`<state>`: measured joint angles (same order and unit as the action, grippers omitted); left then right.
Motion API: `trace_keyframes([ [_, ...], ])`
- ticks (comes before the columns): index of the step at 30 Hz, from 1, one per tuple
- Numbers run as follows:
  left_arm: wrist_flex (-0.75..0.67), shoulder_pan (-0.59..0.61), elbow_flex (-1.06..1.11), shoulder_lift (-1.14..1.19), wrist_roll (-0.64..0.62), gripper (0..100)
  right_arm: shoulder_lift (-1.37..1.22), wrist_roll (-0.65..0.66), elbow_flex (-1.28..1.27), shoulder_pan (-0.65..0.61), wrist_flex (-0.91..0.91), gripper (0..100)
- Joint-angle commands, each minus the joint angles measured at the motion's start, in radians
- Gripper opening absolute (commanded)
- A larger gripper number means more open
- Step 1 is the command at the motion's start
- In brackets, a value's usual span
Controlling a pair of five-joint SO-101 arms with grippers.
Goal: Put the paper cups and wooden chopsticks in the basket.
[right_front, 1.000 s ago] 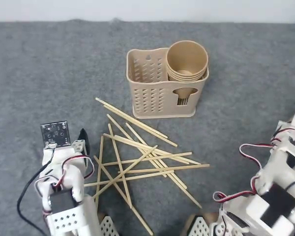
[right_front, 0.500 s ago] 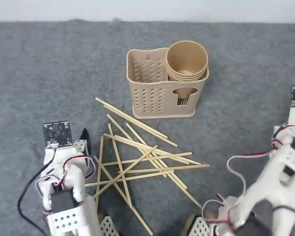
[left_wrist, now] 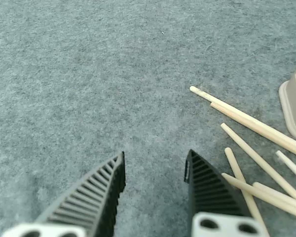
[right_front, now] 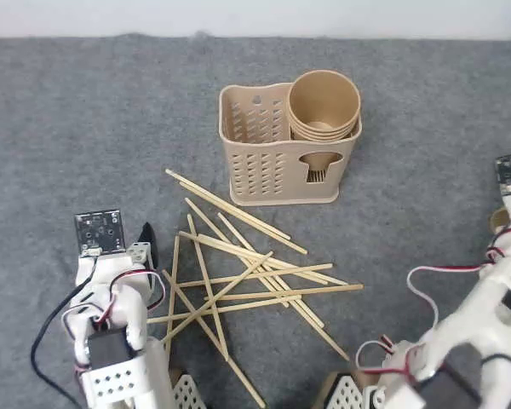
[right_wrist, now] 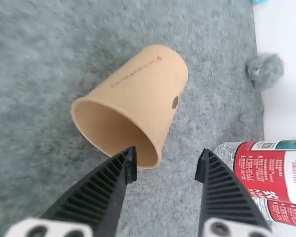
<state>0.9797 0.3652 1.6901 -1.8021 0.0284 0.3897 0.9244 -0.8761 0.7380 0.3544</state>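
right claw [right_wrist: 167, 150] apart at rim of tipped cup [right_wrist: 133, 103] | risk: cup could roll toward bottle [right_wrist: 266, 168] if one finger nudges it | left claw [left_wrist: 156, 154] apart, empty, beside chopsticks [left_wrist: 246, 119]

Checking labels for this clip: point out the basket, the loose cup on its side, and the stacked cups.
basket [right_front: 264, 170], high view, front wall.
loose cup [right_wrist: 138, 84], right wrist view, side wall.
stacked cups [right_front: 324, 100], high view, inside of the top cup.
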Motion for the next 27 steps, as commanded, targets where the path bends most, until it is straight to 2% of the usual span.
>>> trace_keyframes([
  [1,-0.025,-0.006,-0.004,-0.006,-0.003,19,-0.064,0.035,0.068,0.028,-0.122,21.3],
  [9,-0.026,-0.006,-0.004,-0.006,-0.003,19,-0.277,0.054,0.069,0.081,-0.481,20.3],
  [15,-0.026,-0.006,-0.004,-0.006,-0.003,19,-0.374,0.054,0.072,0.093,-0.631,1.9],
  [23,-0.028,-0.006,-0.004,-0.006,-0.003,19,-0.366,0.049,0.072,0.093,-0.610,0.7],
  [25,-0.028,-0.006,-0.004,-0.006,-0.003,19,-0.332,0.049,0.086,0.093,-0.513,0.7],
  [27,-0.028,-0.008,-0.004,-0.006,-0.003,19,-0.285,0.044,0.129,0.093,-0.341,0.8],
])
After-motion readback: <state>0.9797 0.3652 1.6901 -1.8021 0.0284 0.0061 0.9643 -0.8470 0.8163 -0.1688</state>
